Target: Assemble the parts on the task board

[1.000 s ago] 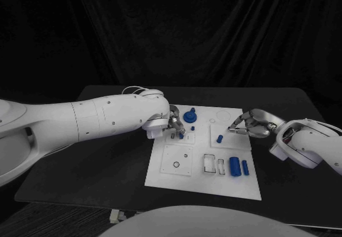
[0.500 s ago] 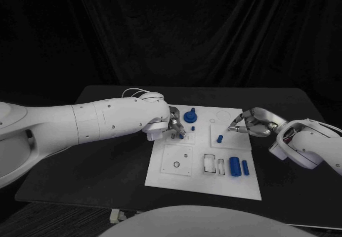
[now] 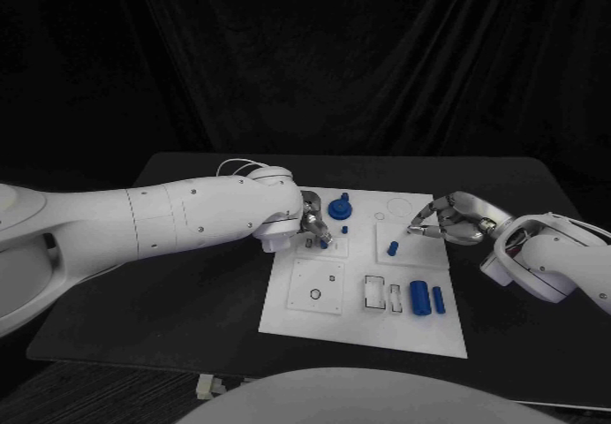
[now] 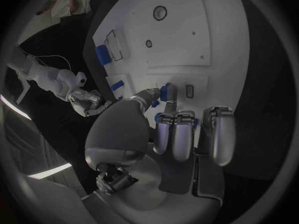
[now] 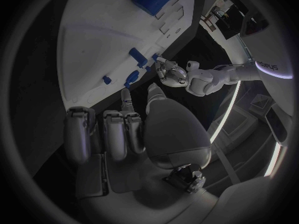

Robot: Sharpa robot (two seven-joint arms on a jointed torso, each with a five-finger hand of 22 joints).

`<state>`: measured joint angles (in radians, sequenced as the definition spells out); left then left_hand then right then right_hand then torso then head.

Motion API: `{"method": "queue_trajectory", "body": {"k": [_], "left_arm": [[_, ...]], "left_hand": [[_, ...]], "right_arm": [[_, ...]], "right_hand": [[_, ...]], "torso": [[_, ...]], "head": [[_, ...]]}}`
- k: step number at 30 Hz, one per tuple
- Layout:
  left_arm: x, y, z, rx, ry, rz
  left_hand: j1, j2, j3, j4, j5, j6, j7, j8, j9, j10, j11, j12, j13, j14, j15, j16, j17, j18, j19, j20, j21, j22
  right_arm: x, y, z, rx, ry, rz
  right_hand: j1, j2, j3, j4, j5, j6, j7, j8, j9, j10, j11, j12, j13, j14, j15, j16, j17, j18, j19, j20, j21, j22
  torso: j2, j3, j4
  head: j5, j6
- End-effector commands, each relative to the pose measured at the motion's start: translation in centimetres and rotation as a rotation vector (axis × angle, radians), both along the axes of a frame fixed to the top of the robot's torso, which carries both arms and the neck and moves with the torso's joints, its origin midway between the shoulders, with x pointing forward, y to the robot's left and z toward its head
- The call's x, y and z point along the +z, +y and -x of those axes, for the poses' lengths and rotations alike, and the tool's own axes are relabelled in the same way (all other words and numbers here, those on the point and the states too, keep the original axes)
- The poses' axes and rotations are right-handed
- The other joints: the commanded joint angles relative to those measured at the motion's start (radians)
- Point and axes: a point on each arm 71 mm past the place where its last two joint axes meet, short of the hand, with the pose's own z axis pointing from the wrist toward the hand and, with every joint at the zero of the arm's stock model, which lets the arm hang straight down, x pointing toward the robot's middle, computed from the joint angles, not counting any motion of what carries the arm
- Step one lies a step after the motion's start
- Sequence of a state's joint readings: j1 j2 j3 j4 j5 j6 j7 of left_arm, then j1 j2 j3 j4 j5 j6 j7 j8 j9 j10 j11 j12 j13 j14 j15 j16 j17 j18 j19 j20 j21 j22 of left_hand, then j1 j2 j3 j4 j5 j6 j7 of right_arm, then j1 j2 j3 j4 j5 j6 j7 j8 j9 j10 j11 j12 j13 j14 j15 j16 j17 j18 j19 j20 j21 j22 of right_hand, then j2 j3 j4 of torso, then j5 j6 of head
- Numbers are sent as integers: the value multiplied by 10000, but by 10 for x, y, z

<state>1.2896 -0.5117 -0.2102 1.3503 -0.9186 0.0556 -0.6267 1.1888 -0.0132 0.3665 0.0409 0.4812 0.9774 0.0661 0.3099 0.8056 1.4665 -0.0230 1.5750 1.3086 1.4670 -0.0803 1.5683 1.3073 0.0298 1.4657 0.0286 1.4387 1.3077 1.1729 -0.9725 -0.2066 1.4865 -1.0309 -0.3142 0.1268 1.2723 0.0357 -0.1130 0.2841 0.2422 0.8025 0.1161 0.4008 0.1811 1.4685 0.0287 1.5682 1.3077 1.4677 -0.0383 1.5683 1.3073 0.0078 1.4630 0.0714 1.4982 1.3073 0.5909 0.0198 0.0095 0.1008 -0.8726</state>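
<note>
Nothing has shifted: left hand (image 3: 310, 228) pinches a small blue part (image 4: 165, 91) on the white task board (image 3: 319, 305); right hand (image 3: 446, 221) hovers released.

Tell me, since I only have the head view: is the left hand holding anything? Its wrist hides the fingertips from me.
Observer: Yes. In the left wrist view the left hand pinches a small blue part between the thumb and a finger, close over the board.
Operator: Is the right hand carrying one too?
Observer: No. The right wrist view shows the right hand with its fingers apart and nothing in them.
Operator: Is there a slot near the left hand's part?
Observer: A small oblong slot lies in the board just beside it.
</note>
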Motion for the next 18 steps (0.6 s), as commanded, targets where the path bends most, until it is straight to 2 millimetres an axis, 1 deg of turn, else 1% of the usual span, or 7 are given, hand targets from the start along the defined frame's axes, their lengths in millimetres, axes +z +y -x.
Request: {"method": "queue_trajectory", "body": {"k": [1,18], "left_arm": [[-1,1,-1,92,-379,-17],[1,4,3,239,-541,88]], "left_hand": [[64,53,1406,-1329,-6,-33,-66,51,25,1043,-7,-42,2622,1038,-12,25,2635,42,480,-2,-57,1766],[105,20,1423,-1349,32,-16,-66,67,45,1043,-9,-42,2622,1038,-17,25,2635,45,477,-5,-68,1763]], "right_arm": [[0,0,1,-39,-91,-34],[-2,-2,0,-80,-36,7]], "right_hand": [[5,48,-42,-19,-13,-26,4,11,16,1023,62,26,2631,1031,76,25,2635,145,660,71,-5,2336],[23,49,-46,-21,-5,-34,6,7,15,1023,60,26,2631,1031,76,25,2635,148,655,71,-16,2332]], "torso": [[-2,-2,3],[-3,-1,0]], "head": [[6,0],[20,0]]}}
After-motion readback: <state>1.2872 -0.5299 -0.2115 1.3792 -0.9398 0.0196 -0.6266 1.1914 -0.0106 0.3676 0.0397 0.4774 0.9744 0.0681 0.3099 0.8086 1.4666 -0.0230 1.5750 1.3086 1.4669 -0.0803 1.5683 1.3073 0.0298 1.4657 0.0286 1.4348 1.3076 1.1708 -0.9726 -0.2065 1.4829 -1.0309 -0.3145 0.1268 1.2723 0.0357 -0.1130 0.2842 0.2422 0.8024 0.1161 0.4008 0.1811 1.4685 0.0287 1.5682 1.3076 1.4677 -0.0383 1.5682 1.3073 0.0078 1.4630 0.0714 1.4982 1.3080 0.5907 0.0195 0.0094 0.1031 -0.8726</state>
